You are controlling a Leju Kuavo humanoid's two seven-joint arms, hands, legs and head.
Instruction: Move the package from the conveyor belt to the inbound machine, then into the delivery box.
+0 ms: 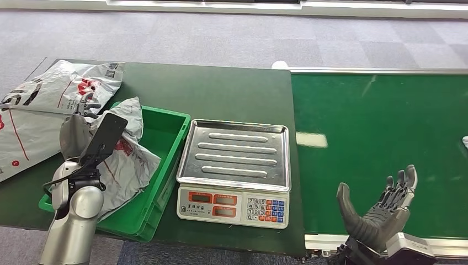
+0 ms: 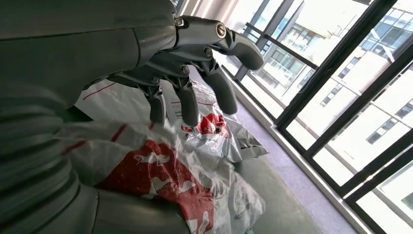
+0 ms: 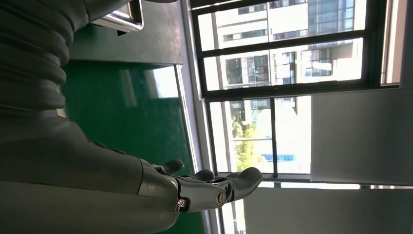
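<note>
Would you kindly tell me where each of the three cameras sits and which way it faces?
Head view: high on the body, looking down at the steel-trayed weighing scale, green plastic bin and green conveyor belt; both arms enter from below.
Left wrist view: behind the left hand, facing the crumpled white-and-red plastic package and windows.
Right wrist view: behind the right hand, looking across the belt toward windows.
Shared: head and left wrist views both show the package; head and right wrist views both show the belt.

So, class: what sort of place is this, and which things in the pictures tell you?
Probably a parcel-sorting or logistics test area indoors. Clues: a green conveyor belt, a weighing scale beside it, and courier bags by a green bin.
</note>
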